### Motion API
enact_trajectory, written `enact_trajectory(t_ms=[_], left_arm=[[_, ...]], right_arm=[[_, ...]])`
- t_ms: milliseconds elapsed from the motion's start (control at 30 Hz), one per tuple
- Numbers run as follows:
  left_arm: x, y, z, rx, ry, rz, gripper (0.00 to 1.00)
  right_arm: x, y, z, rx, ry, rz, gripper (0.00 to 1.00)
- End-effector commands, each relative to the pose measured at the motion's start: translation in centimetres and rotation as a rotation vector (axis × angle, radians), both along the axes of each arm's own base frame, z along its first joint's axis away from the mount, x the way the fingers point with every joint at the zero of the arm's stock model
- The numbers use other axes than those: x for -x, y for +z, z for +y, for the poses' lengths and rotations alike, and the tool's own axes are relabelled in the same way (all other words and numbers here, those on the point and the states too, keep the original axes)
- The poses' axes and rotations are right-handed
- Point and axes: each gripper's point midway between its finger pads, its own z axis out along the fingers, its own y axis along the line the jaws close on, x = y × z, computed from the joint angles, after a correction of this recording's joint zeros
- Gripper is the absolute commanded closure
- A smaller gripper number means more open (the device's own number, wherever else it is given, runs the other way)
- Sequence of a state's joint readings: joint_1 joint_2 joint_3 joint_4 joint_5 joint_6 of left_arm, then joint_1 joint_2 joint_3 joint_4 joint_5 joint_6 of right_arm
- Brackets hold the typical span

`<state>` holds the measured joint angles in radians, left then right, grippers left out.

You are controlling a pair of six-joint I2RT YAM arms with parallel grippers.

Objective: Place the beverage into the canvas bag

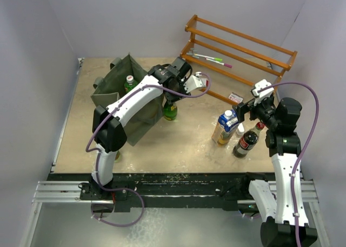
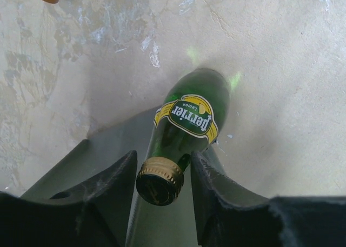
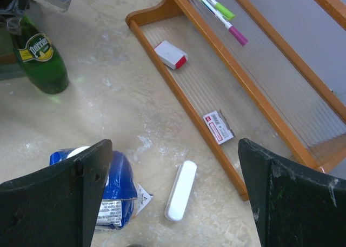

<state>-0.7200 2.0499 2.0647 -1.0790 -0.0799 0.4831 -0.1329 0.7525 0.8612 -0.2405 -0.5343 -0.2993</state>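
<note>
Green glass bottle [image 2: 189, 117] stands upright on the table [image 2: 281, 68], just beside the bag [image 1: 116, 98] and straight under my left gripper [image 2: 163, 156] — fingers [image 2: 116, 185] flank its cap, a sliver of gap showing, not yet pinching. The wrist view shows that gap; every view shows the bag. My right gripper [image 3: 173, 149], spread wide, sits well apart.

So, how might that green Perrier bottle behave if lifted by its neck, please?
Perrier bottle looks like glass: probably heavy, smooth, so it may slip between the left fingers. Tall and narrow, it likely tips if nudged.

green bottle [image 2: 192, 117] label reads "Perrier", "lemon"
</note>
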Motion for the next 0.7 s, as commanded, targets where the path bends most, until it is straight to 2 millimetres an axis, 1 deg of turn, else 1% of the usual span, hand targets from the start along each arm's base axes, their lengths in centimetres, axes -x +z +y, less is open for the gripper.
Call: enact_trajectory(t_ms=[0,100,167,233,433,533,667], left_arm=[[0.0,0.5,-0.7,0.027,-0.011,0.012,0.59],[0.2,0.8,-1.2,0.048,-0.032,0.015,0.71],[0.4,1.6,-1.8,0.075,-0.074,0.009,0.81],[0.4,2.8,-2.6,0.108,-0.117,-0.015,0.88],[0.8,7.6,-4.7,0.235,-0.242,-0.118,1.0],[1.4,10.0,-5.4,0.302,-0.294,-0.153,1.0],[2.1,11.8,-5.7,0.349,-0.34,-0.194,1.0]], right_arm=[[-0.2,1.0,-0.3,0.012,-0.011,-0.045,0.0],[-0.2,1.0,-0.3,0.012,-0.011,-0.044,0.0],[-0.2,1.0,-0.3,0.012,-0.011,-0.045,0.0],[-0.3,0.9,-0.4,0.012,-0.011,-0.043,0.0],[-0.3,0.9,-0.5,0.014,-0.017,-0.041,0.0],[-0.3,0.8,-0.5,0.015,-0.018,-0.04,0.0],[-0.4,0.8,-0.5,0.014,-0.016,-0.038,0.0]])
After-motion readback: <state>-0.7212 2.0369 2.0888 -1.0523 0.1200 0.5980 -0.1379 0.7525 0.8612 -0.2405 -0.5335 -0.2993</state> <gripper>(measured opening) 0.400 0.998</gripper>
